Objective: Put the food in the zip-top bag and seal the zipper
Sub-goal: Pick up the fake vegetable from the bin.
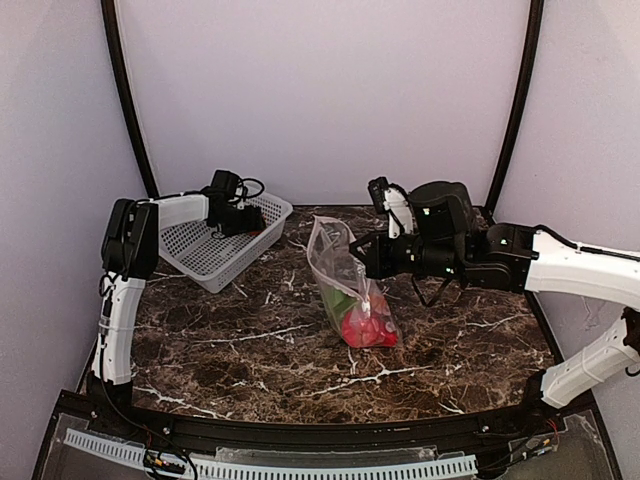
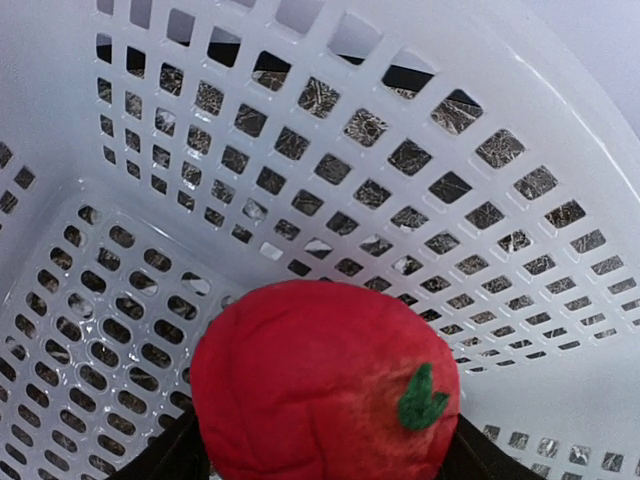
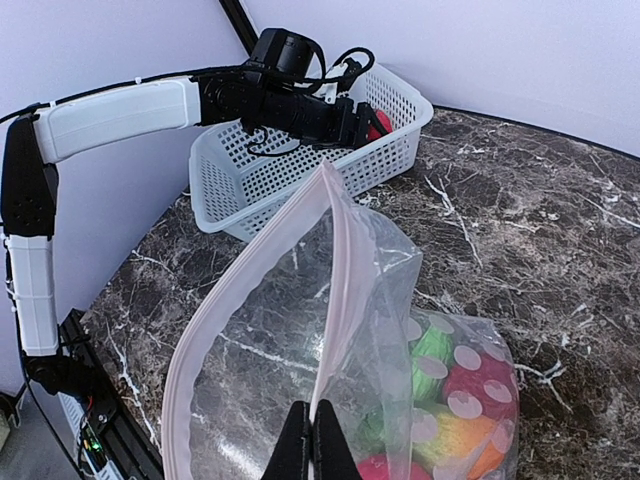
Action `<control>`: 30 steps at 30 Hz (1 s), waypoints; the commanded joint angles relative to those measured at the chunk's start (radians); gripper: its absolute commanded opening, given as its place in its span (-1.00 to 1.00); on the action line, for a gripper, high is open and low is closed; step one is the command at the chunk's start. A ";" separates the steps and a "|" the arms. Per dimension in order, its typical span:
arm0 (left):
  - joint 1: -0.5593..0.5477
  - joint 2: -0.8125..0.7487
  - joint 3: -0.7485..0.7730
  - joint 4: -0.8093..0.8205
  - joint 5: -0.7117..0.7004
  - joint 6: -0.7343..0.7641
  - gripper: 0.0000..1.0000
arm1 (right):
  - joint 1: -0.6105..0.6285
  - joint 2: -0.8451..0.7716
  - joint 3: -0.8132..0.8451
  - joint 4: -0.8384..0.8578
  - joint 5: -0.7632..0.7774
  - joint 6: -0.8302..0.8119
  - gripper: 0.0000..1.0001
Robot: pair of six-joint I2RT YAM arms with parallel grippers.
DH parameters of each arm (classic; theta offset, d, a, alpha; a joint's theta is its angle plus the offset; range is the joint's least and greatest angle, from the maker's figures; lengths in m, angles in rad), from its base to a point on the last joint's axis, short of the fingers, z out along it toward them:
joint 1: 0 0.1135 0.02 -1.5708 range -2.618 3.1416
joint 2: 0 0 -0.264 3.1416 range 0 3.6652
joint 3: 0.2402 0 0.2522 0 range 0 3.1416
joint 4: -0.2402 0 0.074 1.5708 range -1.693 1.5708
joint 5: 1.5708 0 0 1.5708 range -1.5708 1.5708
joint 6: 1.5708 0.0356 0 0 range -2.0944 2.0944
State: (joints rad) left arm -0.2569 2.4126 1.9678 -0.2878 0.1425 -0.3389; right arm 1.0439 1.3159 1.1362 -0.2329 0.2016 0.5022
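The left arm reaches to the far left of the tabletop (image 1: 260, 360), where the left hand (image 1: 240, 215) sits inside the white lattice basket (image 1: 255, 250). In the left wrist view its dark fingers (image 2: 165, 455) press against both sides of a red round toy (image 2: 320, 385) with a small green leaf mark, so the hand is grasping that piece. The basket's floor and wall lie behind it.

Near the middle of the tabletop stands the zip-top bag (image 1: 350, 290), its mouth raised and its bottom resting on the marble. The right hand (image 1: 362, 250) is clenched on the bag's upper edge at the right side, the two fingers pinched together on the plastic. The zipper (image 3: 247, 262), a pinkish strip, runs around the mouth, which gapes open and unsealed. At the bottom of the bag lies the food (image 1: 365, 328): red pieces nearest, a green piece just above them, and an orange-yellow piece seen through the dotted plastic in the right wrist view.
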 commanded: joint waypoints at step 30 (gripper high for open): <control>-0.036 -0.753 -0.647 0.343 -0.030 -0.063 0.12 | -0.007 -0.001 0.008 0.016 -0.016 0.007 -1.00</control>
State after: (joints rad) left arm -0.2653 1.8149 1.4509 -0.0414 0.1093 -0.3485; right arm 1.0439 1.3205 1.1362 -0.2329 0.1970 0.5068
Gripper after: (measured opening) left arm 0.590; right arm 0.006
